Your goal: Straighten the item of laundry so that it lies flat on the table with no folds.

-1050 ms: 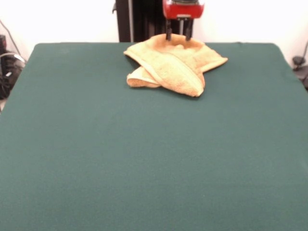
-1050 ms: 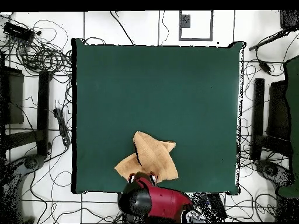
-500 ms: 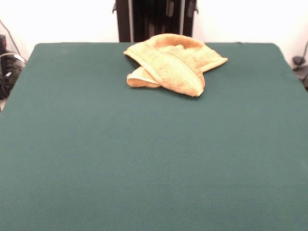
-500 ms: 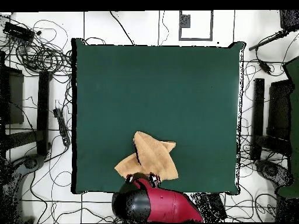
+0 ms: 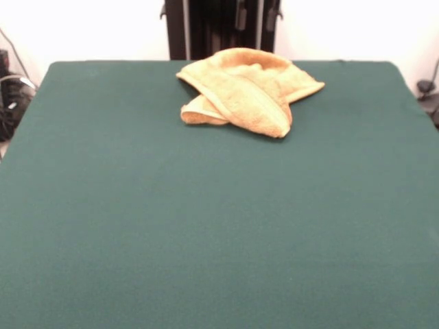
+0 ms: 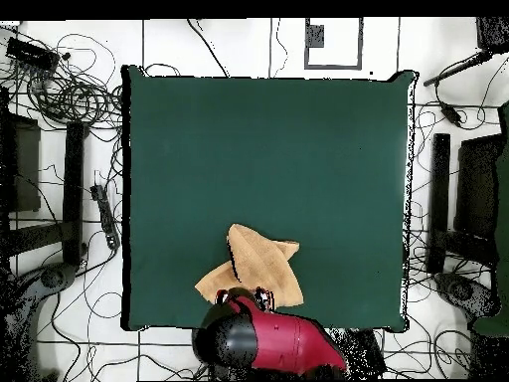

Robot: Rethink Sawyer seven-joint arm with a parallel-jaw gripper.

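The towel [image 5: 245, 88] sits bunched up near the top centre of the front view, close to the upper edge of the green table [image 5: 206, 226], and it is anything but flat: a thick fold runs diagonally across it from upper left to lower right, a small flap pokes out at its lower left, and a pointed corner reaches toward the right. From overhead the same towel [image 6: 254, 269] lies low in the frame, a little left of centre, close to the table's [image 6: 268, 149] bottom edge, with one broad folded lobe lying over a flatter layer that spreads to the left. The red and black arm [image 6: 266, 343] fills the bottom of the overhead picture, and its gripper [image 6: 246, 297] hangs right over the towel's lower edge. The jaws are spread, not pressed together. Cables [image 6: 70, 95] sprawl over the floor left of the table in the overhead view.
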